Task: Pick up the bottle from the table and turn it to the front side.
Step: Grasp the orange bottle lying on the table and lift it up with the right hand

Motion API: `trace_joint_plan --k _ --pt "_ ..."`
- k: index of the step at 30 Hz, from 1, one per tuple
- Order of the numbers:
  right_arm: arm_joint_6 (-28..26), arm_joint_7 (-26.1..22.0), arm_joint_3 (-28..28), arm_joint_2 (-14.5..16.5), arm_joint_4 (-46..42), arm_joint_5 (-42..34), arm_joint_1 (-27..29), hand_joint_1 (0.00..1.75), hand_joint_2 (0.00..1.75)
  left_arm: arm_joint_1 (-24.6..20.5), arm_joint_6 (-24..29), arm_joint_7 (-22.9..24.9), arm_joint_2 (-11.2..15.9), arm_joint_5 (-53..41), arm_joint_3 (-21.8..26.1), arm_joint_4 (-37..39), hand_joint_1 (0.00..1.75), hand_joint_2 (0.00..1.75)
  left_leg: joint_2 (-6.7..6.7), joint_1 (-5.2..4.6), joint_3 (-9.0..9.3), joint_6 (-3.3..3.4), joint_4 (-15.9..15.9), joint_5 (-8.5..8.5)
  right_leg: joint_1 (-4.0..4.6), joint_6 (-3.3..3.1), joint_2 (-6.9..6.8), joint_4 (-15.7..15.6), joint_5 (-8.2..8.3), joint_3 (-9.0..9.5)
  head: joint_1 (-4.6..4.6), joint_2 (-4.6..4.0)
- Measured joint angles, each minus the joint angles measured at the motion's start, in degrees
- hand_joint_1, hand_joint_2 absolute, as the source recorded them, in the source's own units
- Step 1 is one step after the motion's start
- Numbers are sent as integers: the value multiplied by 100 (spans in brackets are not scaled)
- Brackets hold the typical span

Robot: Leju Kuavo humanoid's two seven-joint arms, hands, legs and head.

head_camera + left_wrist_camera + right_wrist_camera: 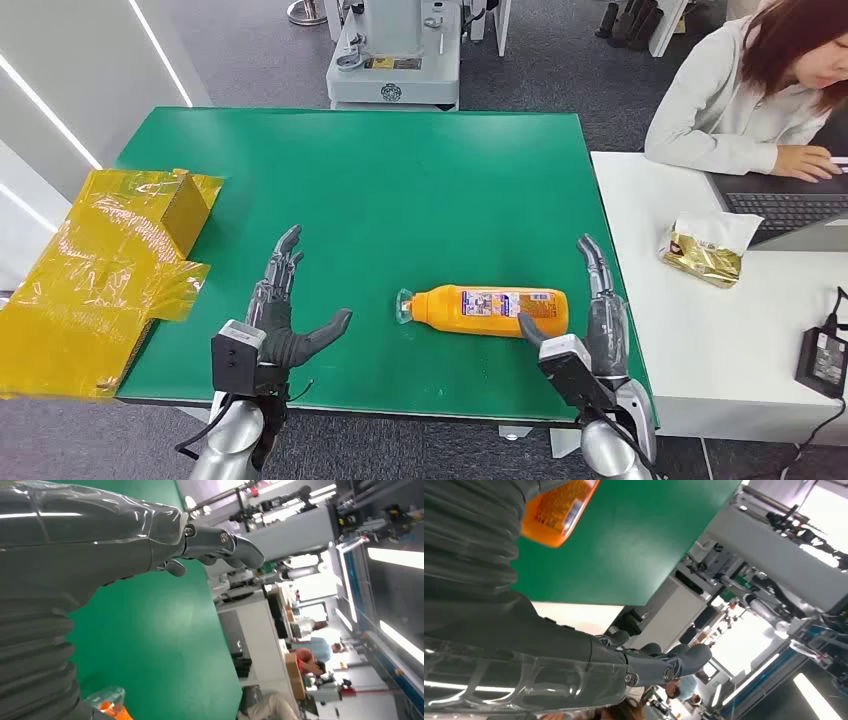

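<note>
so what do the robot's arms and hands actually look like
Both arms are silver metal tubes with black boxes at the wrists and thin black cables. The left hand and right hand have dark grey fingers, thick grey thumbs and grey ribbed covers under clear glossy film.

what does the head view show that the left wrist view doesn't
The head view alone gives the whole layout: the full orange bottle lying on its side between the two open hands, the right hand beside its base, the yellow wrapping at the table's left edge, and a person at a laptop. The left wrist view alone gives the room beyond the table, with benches and people far off. Both show the green table, the left hand and the bottle's clear cap end.
</note>
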Motion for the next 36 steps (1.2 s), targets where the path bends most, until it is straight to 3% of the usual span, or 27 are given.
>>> trace_joint_plan --k 4,8,15,26,36 --pt "549 296 -31 -151 90 -107 -145 0 175 -111 -71 -22 6 -10 -56 106 0 175 2 0 0 0 0 0 0 -1 3 0 1 -1 -1 0" --pt "1718 669 16 -337 439 -497 -458 0 175 -306 -181 -68 24 11 -143 309 0 175 1 1 0 1 0 3 0 -3 2 2 3 -1 -1 0" --pt "2924 969 513 -761 1398 -816 -1244 0 175 -559 -255 -123 83 45 -249 606 0 175 0 0 -2 0 0 9 0 0 1 3 10 -1 0 0" --pt "3580 1319 2022 -1350 2879 -840 -2994 0 175 -607 -253 -156 151 140 -275 853 0 175 -4 0 -6 5 4 19 0 0 -3 3 19 -5 -1 0" --pt "3931 1839 2889 -1762 3183 -1001 -3474 0 175 -669 -393 -156 168 418 -308 1018 0 175 -8 0 -10 5 4 20 0 1 -9 3 20 -6 -1 0"
